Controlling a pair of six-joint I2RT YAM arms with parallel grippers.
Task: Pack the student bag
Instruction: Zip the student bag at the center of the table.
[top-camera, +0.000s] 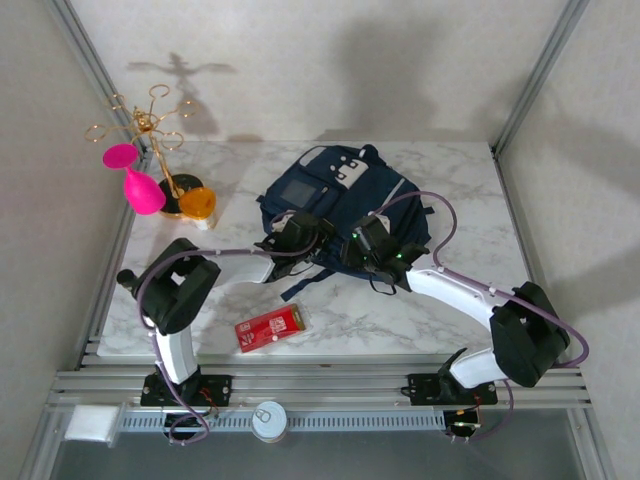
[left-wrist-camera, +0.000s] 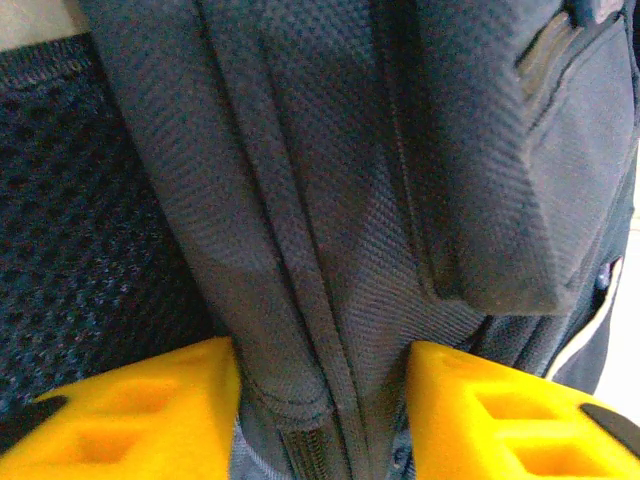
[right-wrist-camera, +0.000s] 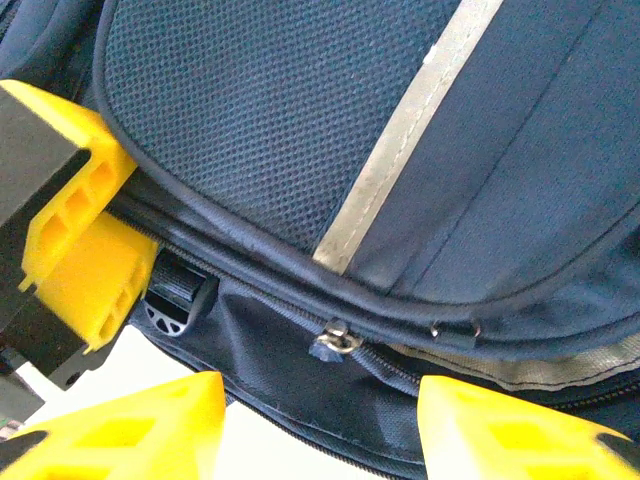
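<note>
Top external: student bag (top-camera: 340, 195) lies mid-counter (top-camera: 450, 180), long axis running away from the arms. Right hand (right-wrist-camera: 320, 390) is spread, zipper pull (right-wrist-camera: 335, 342) dead ahead. Left hand (left-wrist-camera: 320, 370) straddles a seam fold; clamped or not, can't tell.

Navy-blue student bag (top-camera: 340, 195) with pale grey stripes and patches; white table (top-camera: 450, 310), grey marble veins; red packet (top-camera: 272, 327); pink cup (top-camera: 143, 190); orange cup (top-camera: 197, 203); gold stand (top-camera: 150, 125).

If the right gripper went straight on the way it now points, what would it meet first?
Probably the zip pull on the bag, just ahead between the open fingers of the right gripper, though depth is unclear.
</note>
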